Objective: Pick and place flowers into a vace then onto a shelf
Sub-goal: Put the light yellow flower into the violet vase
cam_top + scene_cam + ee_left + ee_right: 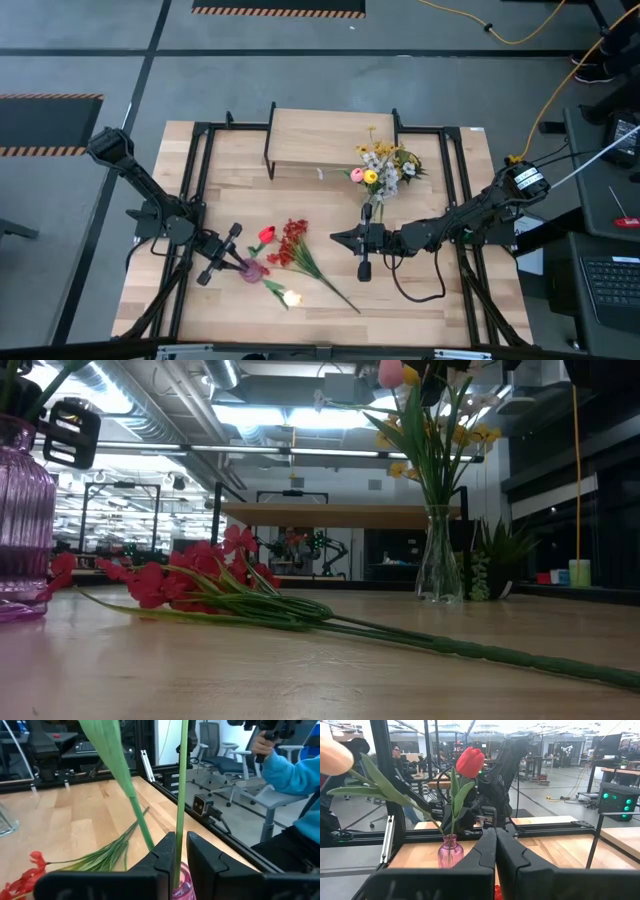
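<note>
Standing on the table (pixel 420 300) are two vases: a pink vase (pixel 253 270) holding two tulips, the red tulip (pixel 470 762) and a pale one, and a clear vase (pixel 438 556) with the mixed bouquet (pixel 385 165) beside the shelf (pixel 325 135). One red berry spray (pixel 292 243) lies flat between them. The left gripper (pixel 232 255) pinches a green stem (pixel 180 780) over the pink vase. The right gripper (pixel 345 238) hovers closed and empty just below the clear vase. One person in a blue sleeve (pixel 292 772) sits beyond.
</note>
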Available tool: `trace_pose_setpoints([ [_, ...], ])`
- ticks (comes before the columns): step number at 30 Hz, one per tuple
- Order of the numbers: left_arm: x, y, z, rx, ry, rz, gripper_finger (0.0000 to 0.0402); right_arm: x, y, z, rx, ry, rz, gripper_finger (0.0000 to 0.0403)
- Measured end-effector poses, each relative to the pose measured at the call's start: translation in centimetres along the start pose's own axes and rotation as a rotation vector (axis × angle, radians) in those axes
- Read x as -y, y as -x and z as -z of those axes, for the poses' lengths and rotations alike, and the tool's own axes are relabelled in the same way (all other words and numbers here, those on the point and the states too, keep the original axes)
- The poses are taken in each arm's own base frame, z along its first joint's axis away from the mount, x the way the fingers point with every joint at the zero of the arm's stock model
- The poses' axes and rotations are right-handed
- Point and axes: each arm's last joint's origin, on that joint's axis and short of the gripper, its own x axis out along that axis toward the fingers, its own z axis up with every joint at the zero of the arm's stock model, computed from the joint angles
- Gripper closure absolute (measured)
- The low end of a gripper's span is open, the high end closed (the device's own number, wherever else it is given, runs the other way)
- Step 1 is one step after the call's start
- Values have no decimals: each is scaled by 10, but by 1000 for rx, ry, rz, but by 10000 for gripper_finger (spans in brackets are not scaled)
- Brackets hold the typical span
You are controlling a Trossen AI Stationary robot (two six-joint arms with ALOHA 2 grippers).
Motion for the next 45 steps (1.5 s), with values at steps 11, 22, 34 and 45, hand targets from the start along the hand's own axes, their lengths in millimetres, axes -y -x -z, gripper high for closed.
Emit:
trace_pose_setpoints([
  [11,-1,0,0,-2,-2,-47,363,0,0,0,0,0,0,398],
  [22,-1,0,0,-2,-2,-38,396,0,0,0,0,-1,0,398],
  [34,-1,0,0,-3,-1,-24,398,0,0,0,0,-1,0,398],
  [45,0,0,1,-10,6,10,399,0,0,0,0,-1,0,398],
])
